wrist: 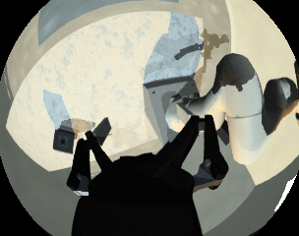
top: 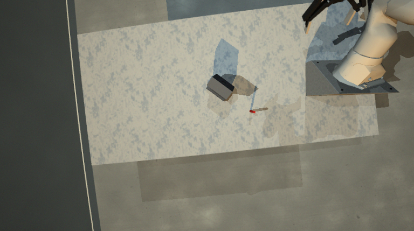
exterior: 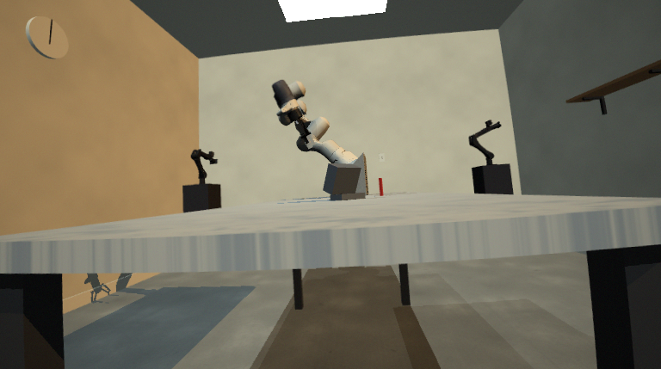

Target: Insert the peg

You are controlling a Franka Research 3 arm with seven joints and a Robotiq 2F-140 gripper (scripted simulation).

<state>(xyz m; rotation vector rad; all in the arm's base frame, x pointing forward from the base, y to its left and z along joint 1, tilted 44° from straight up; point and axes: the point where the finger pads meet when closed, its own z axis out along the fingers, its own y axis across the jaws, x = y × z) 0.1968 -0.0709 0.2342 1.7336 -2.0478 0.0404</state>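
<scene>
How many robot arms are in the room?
3: the big pale arm at the table's far side, a small black arm on a box left, another on a box right.

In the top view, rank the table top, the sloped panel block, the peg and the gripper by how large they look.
1. Table top.
2. Gripper, open; it sits nearer the camera, so it looks bigger than it is.
3. Sloped panel block.
4. Peg, standing on end, showing only its red top.

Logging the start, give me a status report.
Pincer open, empty, near arm base. Red peg upright on table, beside sloped panel. Nothing between them.
</scene>
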